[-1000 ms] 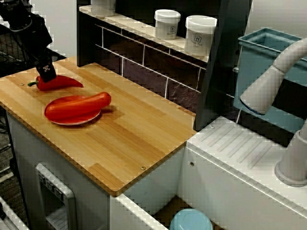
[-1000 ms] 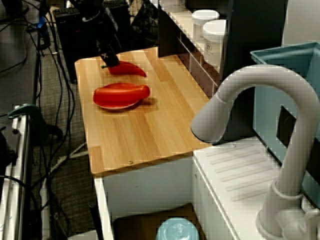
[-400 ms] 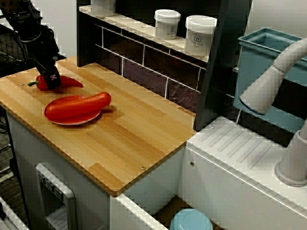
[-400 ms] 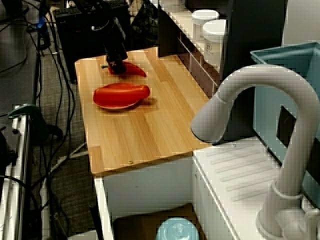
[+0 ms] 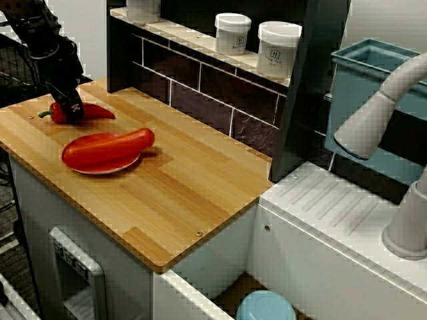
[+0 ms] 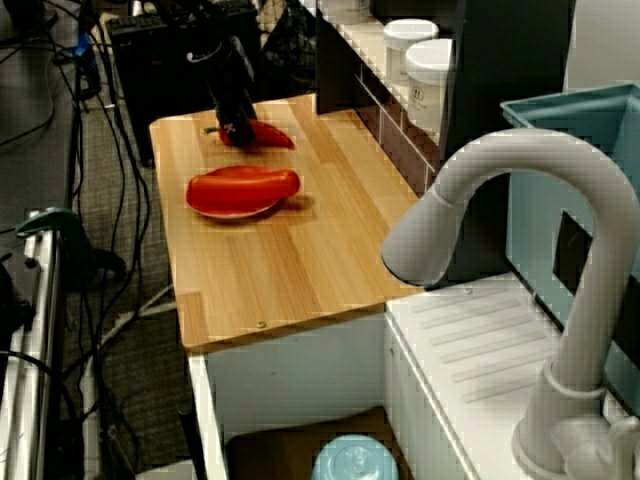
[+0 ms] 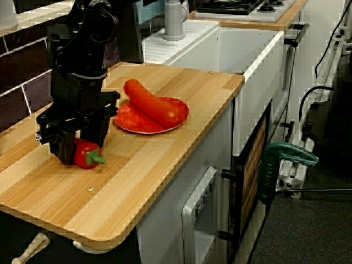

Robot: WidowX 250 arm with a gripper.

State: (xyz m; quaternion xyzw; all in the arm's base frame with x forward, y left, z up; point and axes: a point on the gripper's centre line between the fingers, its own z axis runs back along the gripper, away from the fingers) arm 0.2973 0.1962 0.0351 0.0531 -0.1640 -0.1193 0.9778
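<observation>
A small red pepper (image 5: 95,112) (image 6: 270,137) (image 7: 86,155) with a green stem lies on the far left part of the wooden counter (image 5: 173,193). My black gripper (image 5: 69,109) (image 6: 237,132) (image 7: 82,146) stands down over its stem end, one finger on each side, shut on the pepper. In the view from the counter's end the pepper still rests on the wood. Just beside it a red plate (image 5: 100,167) (image 6: 228,212) (image 7: 137,127) carries a long red vegetable (image 5: 110,147) (image 6: 245,187) (image 7: 151,102).
Two white jars (image 5: 233,33) (image 5: 278,48) stand on the shelf above the tiled back wall. A grey faucet (image 6: 500,200) and a teal bin (image 5: 363,93) are at the white sink side. A teal bowl (image 5: 265,308) sits below, and a green clamp (image 7: 286,157) stands beside the cabinet.
My gripper has come down from above the stem end onto the pepper and closed around it. The pepper's tip has shifted slightly; the plate has not moved.
</observation>
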